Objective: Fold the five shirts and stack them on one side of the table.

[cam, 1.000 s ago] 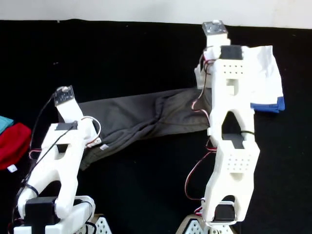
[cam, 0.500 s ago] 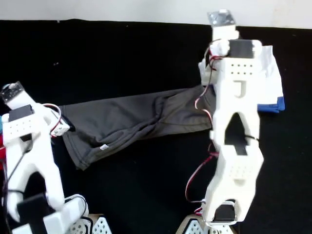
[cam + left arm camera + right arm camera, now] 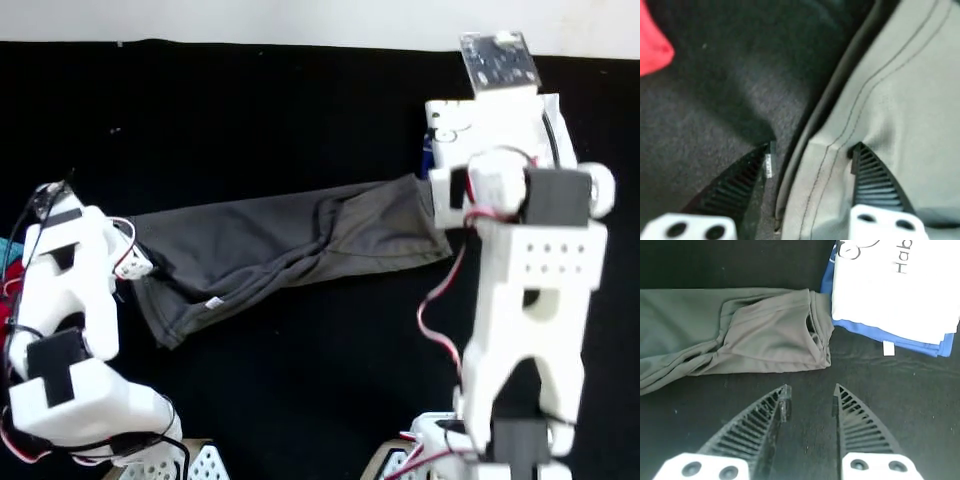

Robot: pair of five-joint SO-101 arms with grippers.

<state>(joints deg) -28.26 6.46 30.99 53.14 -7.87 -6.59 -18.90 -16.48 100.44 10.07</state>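
The black tabletop [image 3: 300, 100] carries a long grey shirt [image 3: 280, 240] stretched left to right across its middle. Just beside its right end lies a folded white shirt [image 3: 890, 290] trimmed in blue, with dark lettering cut off at the edge. A red shirt [image 3: 652, 47] sits at the left edge. My left hand [image 3: 814, 146] is spread wide over the grey shirt's left hem, gripping nothing. My right hand [image 3: 812, 387] hangs part open and empty, just nearer than the shirt's right end. A small white tag [image 3: 887, 348] shows on the blue edge.
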